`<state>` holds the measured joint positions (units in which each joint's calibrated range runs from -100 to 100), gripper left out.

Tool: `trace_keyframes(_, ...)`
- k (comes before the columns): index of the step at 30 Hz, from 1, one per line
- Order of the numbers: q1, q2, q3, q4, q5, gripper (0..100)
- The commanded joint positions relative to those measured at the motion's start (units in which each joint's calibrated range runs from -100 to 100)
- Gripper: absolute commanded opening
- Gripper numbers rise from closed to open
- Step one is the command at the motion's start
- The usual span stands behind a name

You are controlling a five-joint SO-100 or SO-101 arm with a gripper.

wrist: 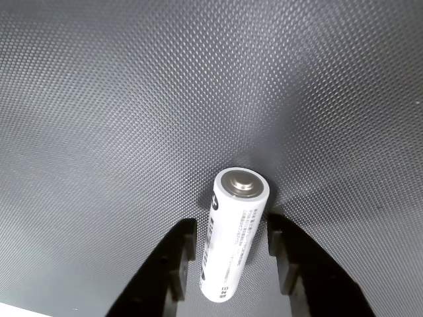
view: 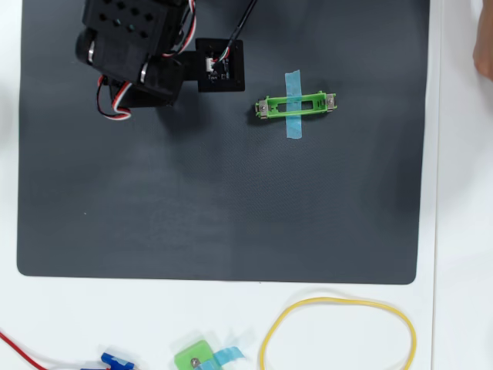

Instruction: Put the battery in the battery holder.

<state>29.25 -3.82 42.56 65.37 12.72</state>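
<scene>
- The wrist camera is riding low and close, looking forward past the two dark fingers [wrist: 175, 271] entering at six o'clock, the mat [wrist: 99, 99] filling the frame.
- The overhead camera is looking straight down from well above, taking in most of the mat [view: 154, 216], the arm [view: 131, 54] sitting at eleven o'clock.
- Both are sharing the mat.

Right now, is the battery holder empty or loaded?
Empty. In the overhead view the battery holder shows an open slot; the wrist view shows the battery between the gripper fingers.
</scene>
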Motion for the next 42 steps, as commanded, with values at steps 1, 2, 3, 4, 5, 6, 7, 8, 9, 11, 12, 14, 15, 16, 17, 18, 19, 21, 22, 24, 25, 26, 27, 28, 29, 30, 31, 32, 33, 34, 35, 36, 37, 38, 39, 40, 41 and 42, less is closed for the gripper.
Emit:
trace_keyframes(1,-1.59,1.3,-2.47,-0.95,-1.09,11)
trace_keyframes(2,-1.8,1.56,-2.82,-0.86,-1.3,11)
trace_keyframes(3,-1.8,2.92,-3.18,-1.04,-1.35,11)
trace_keyframes(4,-1.8,3.27,-3.18,-1.04,-1.35,11)
trace_keyframes(5,-1.8,3.52,-3.26,-1.04,-1.35,11)
trace_keyframes(6,-1.8,3.69,-3.53,-0.95,-1.35,11)
trace_keyframes(7,-1.8,3.69,-3.79,-0.78,-1.4,11)
trace_keyframes(8,-1.8,3.69,-3.79,-0.78,-1.51,11)
trace_keyframes(9,-1.8,3.78,-3.79,-0.6,-1.51,11)
trace_keyframes(11,-1.8,4.37,-3.79,-0.51,-1.51,11)
trace_keyframes(12,-1.8,4.46,-3.79,-0.51,-1.51,11)
trace_keyframes(14,-1.8,5.06,-3.79,-0.51,-1.51,11)
trace_keyframes(15,-1.8,5.23,-3.79,-0.6,-1.51,11)
trace_keyframes(16,-1.8,5.4,-3.79,-0.6,-1.51,11)
trace_keyframes(17,-1.91,5.74,-3.88,-0.69,-1.51,10)
trace_keyframes(18,-1.91,6.17,-4.32,-0.51,-1.51,10)
trace_keyframes(19,-1.91,6.68,-4.41,-0.51,-1.51,10)
trace_keyframes(21,-1.91,7.19,-4.41,-1.04,-1.51,1)
trace_keyframes(22,-1.91,7.19,-4.41,-1.04,-1.56,0)
trace_keyframes(24,-1.91,7.19,-4.41,-1.04,-1.56,0)
trace_keyframes(25,-1.7,7.1,-4.41,-1.04,-1.56,0)
trace_keyframes(26,-1.49,6.68,-4.14,-1.04,-1.56,0)
trace_keyframes(27,-0.87,6.25,-3.62,-1.13,-1.61,0)
trace_keyframes(28,-0.76,5.99,-3.62,-1.13,-2.03,0)
trace_keyframes(29,-0.76,4.97,-3.62,-1.13,-2.39,0)
trace_keyframes(30,-0.76,1.9,-3.35,-1.13,-2.45,0)
trace_keyframes(31,-0.76,0.02,-3.09,-1.13,-2.45,0)
trace_keyframes(32,-0.76,-1.94,-2.56,-1.13,-2.5,0)
trace_keyframes(33,-0.87,-3.9,-1.94,-1.13,-2.5,0)
trace_keyframes(34,-1.07,-7.4,-0.62,-1.13,-2.55,0)
trace_keyframes(35,-1.28,-10.64,0.44,-1.13,-3.13,0)
trace_keyframes(36,-1.39,-13.19,0.88,-1.13,-3.49,0)
trace_keyframes(37,-1.8,-15.33,1.23,-1.13,-3.54,0)
trace_keyframes(38,-2.11,-18.23,2.11,-1.13,-4.27,0)
trace_keyframes(39,-4.91,-21.55,3.78,-1.04,-5.47,0)
trace_keyframes(40,-6.58,-22.66,4.75,-0.78,-5.99,0)
trace_keyframes(41,-11.76,-24.71,7.31,-0.6,-6.93,0)
trace_keyframes(42,-14.57,-25.65,8.63,-0.6,-7.3,0)
